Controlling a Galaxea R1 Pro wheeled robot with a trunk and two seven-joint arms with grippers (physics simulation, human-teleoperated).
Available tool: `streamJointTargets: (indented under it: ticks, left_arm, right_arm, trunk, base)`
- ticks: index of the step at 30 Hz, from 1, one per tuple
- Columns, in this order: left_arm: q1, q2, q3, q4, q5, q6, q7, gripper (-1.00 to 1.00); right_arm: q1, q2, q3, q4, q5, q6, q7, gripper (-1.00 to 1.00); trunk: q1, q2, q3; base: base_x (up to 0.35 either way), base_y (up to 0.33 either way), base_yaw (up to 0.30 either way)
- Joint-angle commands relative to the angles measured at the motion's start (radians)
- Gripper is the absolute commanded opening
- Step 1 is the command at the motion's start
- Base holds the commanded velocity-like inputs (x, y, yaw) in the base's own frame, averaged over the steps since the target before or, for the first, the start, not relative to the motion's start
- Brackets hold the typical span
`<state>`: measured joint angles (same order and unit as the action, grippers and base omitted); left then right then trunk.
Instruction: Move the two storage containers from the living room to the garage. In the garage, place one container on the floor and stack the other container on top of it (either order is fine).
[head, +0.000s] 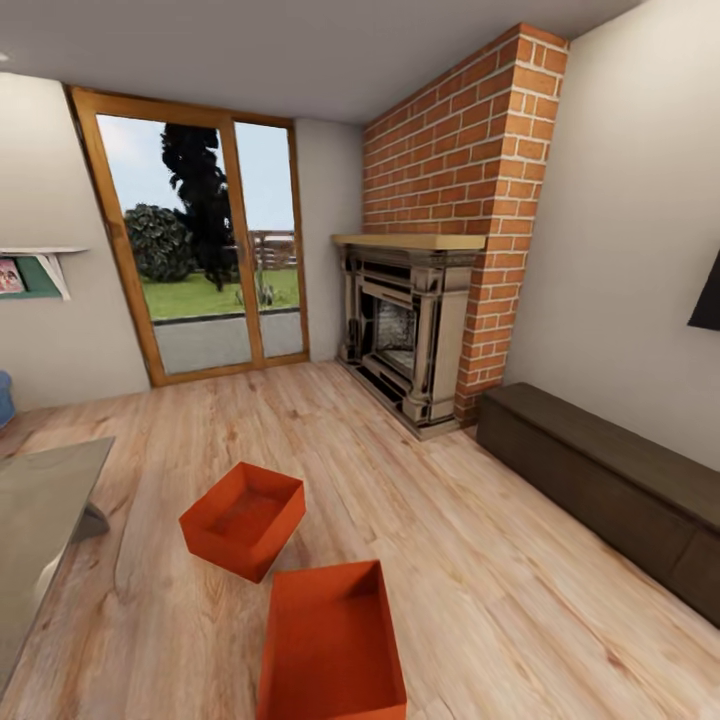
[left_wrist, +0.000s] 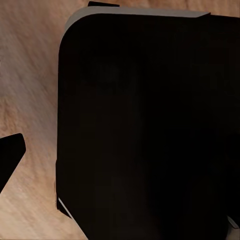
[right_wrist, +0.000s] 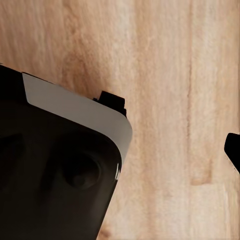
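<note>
We found both storage containers on the living room's wood plank floor, out in front of the brick fireplace (head: 455, 200). The far container (head: 243, 518) sat turned cornerwise; the near container (head: 332, 642) lay just beside it on the side away from the fireplace, corners close, though we could not tell whether they touched. Both stood upright, open-topped and empty. We judged them light, stiff and smooth-walled, likely slippery to pinch; the rim of a long wall looked the best hold, or one wall in each tool. A low dark cabinet (head: 610, 490) ran along the wall beside the fireplace, well apart from the boxes. A grey bench (head: 45, 520) stood across the floor from the fireplace, near the far container, and could crowd the approach. Glass doors (head: 205, 245) stood beside the fireplace. Wrist views gave dark housing over planks; we could not tell either tool's opening.
</note>
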<state>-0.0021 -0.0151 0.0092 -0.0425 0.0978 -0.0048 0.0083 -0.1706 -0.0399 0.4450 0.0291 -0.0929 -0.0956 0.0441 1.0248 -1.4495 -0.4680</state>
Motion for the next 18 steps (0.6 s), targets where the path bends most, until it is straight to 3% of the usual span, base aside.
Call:
streamJointTargets:
  ticks: [1, 18]
  left_arm:
    - [0.000, 0.000, 0.000, 0.000, 0.011, -0.001, 0.001, 1.00]
    - [0.000, 0.000, 0.000, 0.000, 0.010, -0.001, 0.001, 1.00]
  right_arm:
    - [-0.001, 0.000, 0.007, 0.003, -0.010, -0.007, 0.004, 1.00]
    - [-0.001, 0.000, 0.010, 0.003, -0.008, 0.000, 0.005, 1.00]
  trunk:
    - [0.000, 0.000, -0.001]
    - [0.000, 0.000, -0.001]
  base:
    - [0.072, 0.000, 0.089]
    - [0.004, 0.000, 0.028]
